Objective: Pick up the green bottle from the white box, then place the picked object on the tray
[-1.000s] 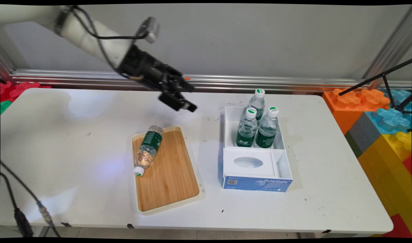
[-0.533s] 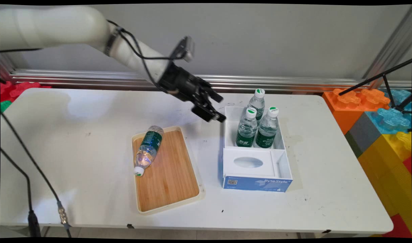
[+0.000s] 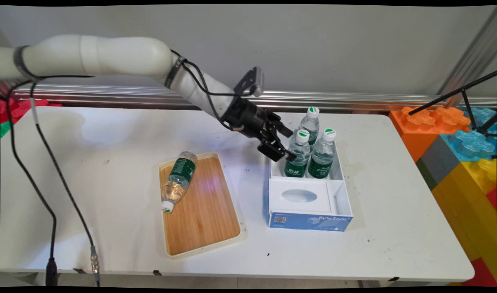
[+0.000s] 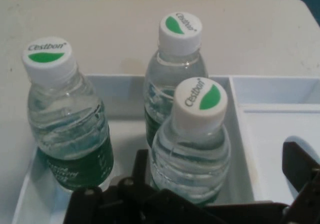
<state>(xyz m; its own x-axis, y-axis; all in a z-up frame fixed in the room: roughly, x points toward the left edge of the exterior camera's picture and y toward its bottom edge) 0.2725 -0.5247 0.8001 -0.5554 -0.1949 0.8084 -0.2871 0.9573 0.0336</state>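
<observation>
Three upright water bottles with green labels and white caps stand in the rear compartment of a white and blue box [image 3: 309, 221]. My gripper [image 3: 287, 143] is open at the box's left wall, level with the nearest bottle [image 3: 298, 156]. In the hand view this bottle [image 4: 192, 134] sits between my open gripper [image 4: 219, 160], with one black finger [image 4: 299, 166] showing to its right. The second bottle [image 4: 177, 54] stands right behind it, and the third bottle [image 4: 65, 119] stands to the left. I hold nothing.
A wooden tray [image 3: 208, 219] lies left of the box, with a fourth bottle [image 3: 178, 179] on its side, cap towards the near edge. Big coloured blocks [image 3: 460, 150] and a black tripod leg [image 3: 468, 101] stand off the table's right end. A rail runs along the back wall.
My arm has swung right and down, from above the table's middle to the box's left wall. The gripper now reaches around the nearest upright bottle. Nothing on the table has moved.
</observation>
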